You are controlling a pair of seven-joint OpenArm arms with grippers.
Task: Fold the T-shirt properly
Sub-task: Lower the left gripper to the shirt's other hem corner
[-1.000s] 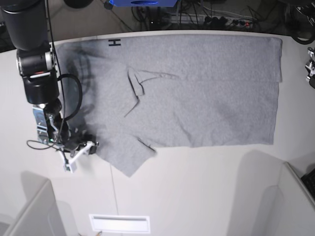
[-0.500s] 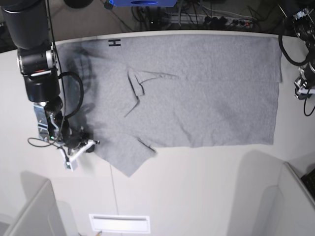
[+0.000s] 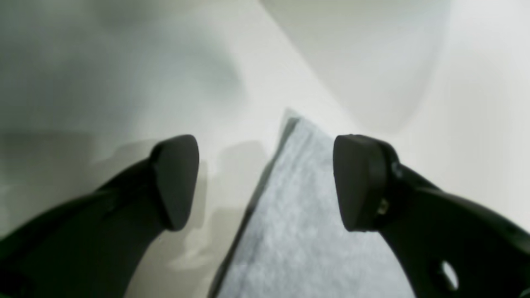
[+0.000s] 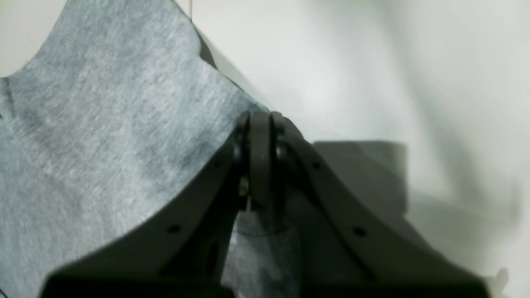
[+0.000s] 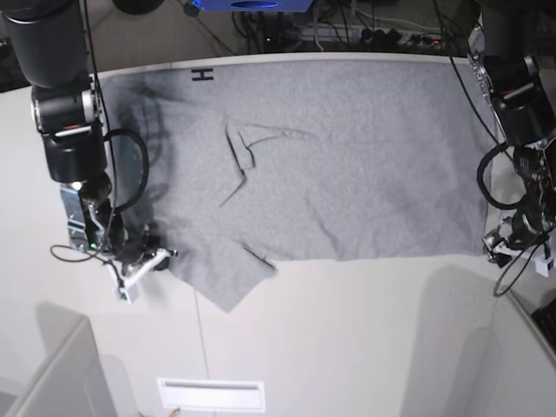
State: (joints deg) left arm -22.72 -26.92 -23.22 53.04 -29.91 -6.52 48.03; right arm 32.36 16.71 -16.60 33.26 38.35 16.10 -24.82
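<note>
Before us the counter (image 5: 347, 330) lies bare below the T-shirt (image 5: 347, 156), so we could pass there. Angled panels (image 5: 512, 356) seem to close off both near corners. The left gripper (image 5: 521, 248) and right gripper (image 5: 143, 261) crowd the shirt's ends.

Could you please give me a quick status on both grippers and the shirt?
Right gripper shut on T-shirt edge. Left gripper open, poised over the shirt's corner, not gripping. T-shirt flat on table, far side folded in. Nothing in the way.
</note>
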